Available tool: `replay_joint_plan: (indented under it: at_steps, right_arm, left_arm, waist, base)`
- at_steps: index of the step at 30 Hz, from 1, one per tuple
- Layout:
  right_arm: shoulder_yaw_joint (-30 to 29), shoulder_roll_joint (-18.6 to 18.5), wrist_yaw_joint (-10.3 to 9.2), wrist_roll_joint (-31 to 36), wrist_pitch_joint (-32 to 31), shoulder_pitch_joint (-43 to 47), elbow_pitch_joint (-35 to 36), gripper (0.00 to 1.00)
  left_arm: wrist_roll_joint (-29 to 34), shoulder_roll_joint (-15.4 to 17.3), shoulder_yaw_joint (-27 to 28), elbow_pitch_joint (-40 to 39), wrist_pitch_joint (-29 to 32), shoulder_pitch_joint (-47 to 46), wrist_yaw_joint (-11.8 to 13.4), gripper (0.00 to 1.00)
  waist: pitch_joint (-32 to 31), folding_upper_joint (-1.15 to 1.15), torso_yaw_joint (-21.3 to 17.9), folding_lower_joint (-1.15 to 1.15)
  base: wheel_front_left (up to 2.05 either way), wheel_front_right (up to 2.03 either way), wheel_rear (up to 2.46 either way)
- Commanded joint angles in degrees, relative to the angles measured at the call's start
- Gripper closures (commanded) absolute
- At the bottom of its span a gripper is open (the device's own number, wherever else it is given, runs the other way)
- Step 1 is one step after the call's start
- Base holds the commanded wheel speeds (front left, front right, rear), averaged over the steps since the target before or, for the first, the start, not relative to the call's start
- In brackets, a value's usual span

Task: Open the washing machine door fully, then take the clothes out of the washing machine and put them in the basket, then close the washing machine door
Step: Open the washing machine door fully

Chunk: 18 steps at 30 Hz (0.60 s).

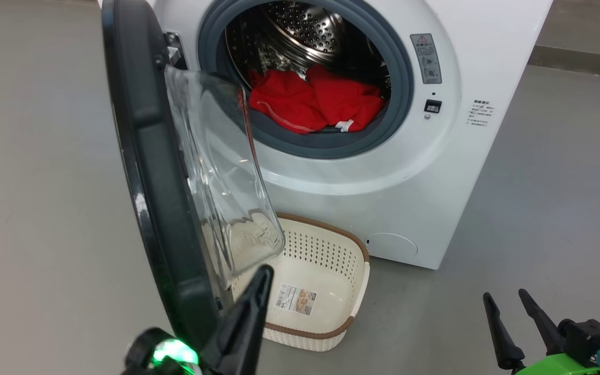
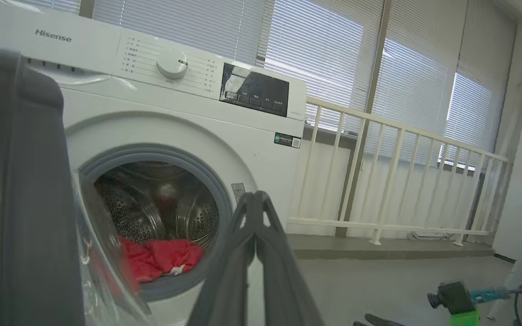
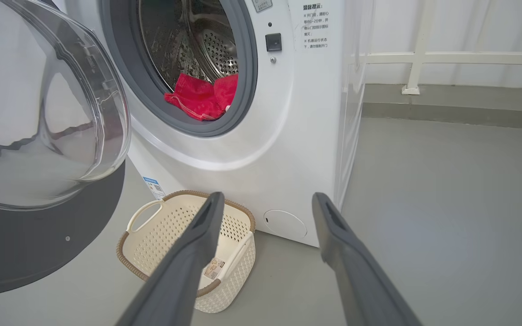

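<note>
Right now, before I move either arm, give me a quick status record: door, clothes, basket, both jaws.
washing machine door: open, swung out left
clothes: red, inside the drum, near the opening
basket: empty, on the floor before the washing machine
left jaws: shut, empty, by the door's lower rim
right jaws: open, empty, low right

Right claw (image 3: pixel 266 195) gapes to the right of the basket (image 3: pixel 161 235); clothes (image 3: pixel 200 97) lie in the washing machine (image 3: pixel 288 136).
</note>
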State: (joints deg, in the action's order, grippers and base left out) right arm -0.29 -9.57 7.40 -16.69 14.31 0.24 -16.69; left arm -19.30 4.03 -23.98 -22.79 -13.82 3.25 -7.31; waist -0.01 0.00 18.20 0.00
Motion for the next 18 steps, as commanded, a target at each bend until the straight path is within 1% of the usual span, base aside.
replay_joint_plan:
  at_steps: [1,3,4,5,10,18]
  right_arm:
    - [1.1,-1.0,0.09,0.8,0.7,-1.2,1.4,0.00]
    - [1.2,-1.0,0.09,1.2,0.7,-1.4,1.4,0.00]
    - [1.2,-1.1,0.09,1.5,0.7,-1.5,1.5,0.00]
    - [1.1,-1.1,0.09,1.6,0.7,-1.6,1.5,0.00]
    - [0.8,-1.1,0.09,2.2,0.7,-1.9,2.3,0.00]
    - [0.7,-0.8,0.09,2.8,0.7,-2.1,3.7,0.00]
  left_arm:
    - [-2.7,0.5,0.1,1.0,0.6,-0.6,-0.2,1.00]
    - [-4.5,1.2,-1.4,4.2,1.3,-0.7,-0.2,1.00]
    - [-5.6,1.4,-1.9,7.2,1.3,-0.9,-0.2,1.00]
    - [-5.7,1.7,-1.8,8.8,1.4,-1.0,-0.2,1.00]
    - [-6.5,1.7,-0.3,15.2,1.3,-1.3,0.8,1.00]
    - [-7.9,1.5,2.4,21.7,0.2,-2.6,1.6,1.00]
  waist:
    - [0.1,0.00,-0.1,0.00]
    - [0.2,0.00,-0.2,0.00]
    - [0.3,0.00,-0.3,0.00]
    - [0.3,0.00,-0.3,0.00]
    - [0.5,0.00,-0.4,0.00]
    - [0.7,0.00,-0.2,0.00]
  base:
    - [0.00,0.00,0.00]
    - [0.00,0.00,0.00]
    - [0.00,0.00,0.00]
    - [0.00,0.00,0.00]
    - [0.00,0.00,0.00]
    - [0.00,0.00,0.00]
